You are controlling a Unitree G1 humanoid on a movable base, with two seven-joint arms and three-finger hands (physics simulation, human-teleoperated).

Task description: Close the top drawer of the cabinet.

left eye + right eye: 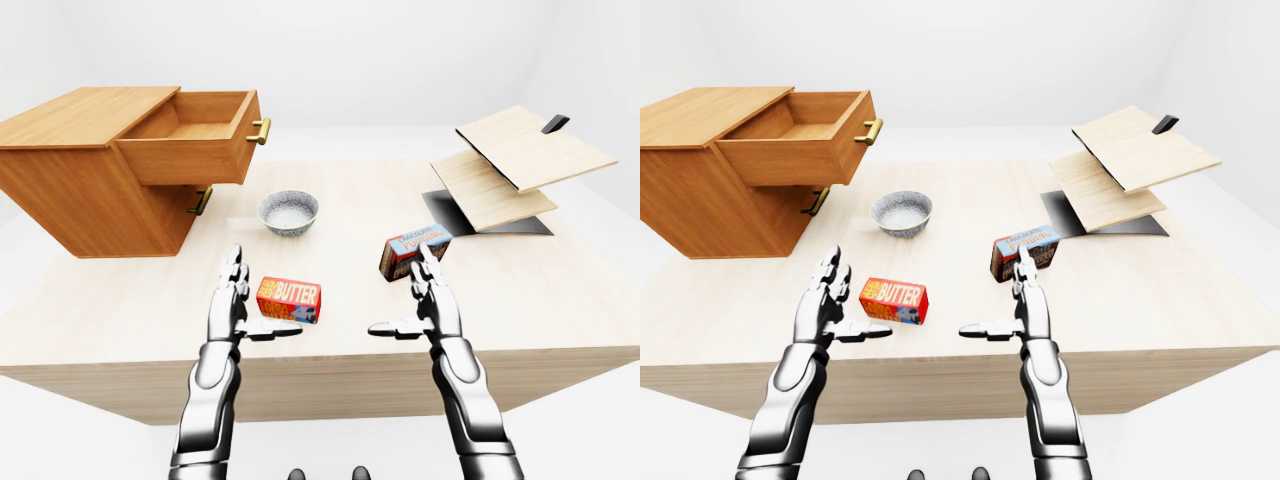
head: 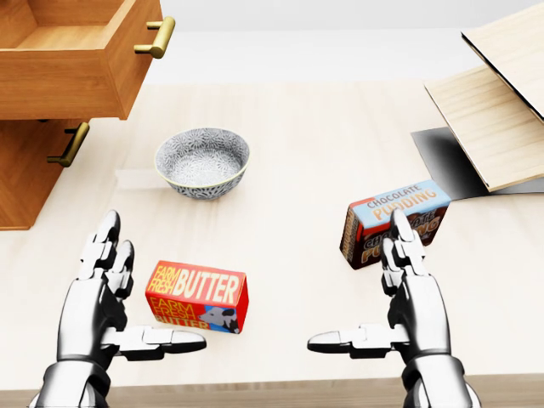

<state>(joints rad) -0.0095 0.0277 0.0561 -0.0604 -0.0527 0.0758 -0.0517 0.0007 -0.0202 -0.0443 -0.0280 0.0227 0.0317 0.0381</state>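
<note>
A wooden cabinet (image 1: 70,190) stands at the left of the table. Its top drawer (image 1: 190,145) is pulled far out, with a brass handle (image 1: 260,131) on its face. The lower drawer's handle (image 1: 201,201) shows beneath it, with that drawer shut. My left hand (image 1: 238,300) is open above the table's near edge, well below and right of the cabinet. My right hand (image 1: 425,300) is open too, at the lower right. Both hands are empty.
A patterned bowl (image 1: 288,212) sits near the cabinet. A red butter box (image 1: 288,298) lies between my hands. A chocolate pudding box (image 1: 412,250) stands above my right hand. Tilted wooden boards (image 1: 520,160) stand on a dark base at the right.
</note>
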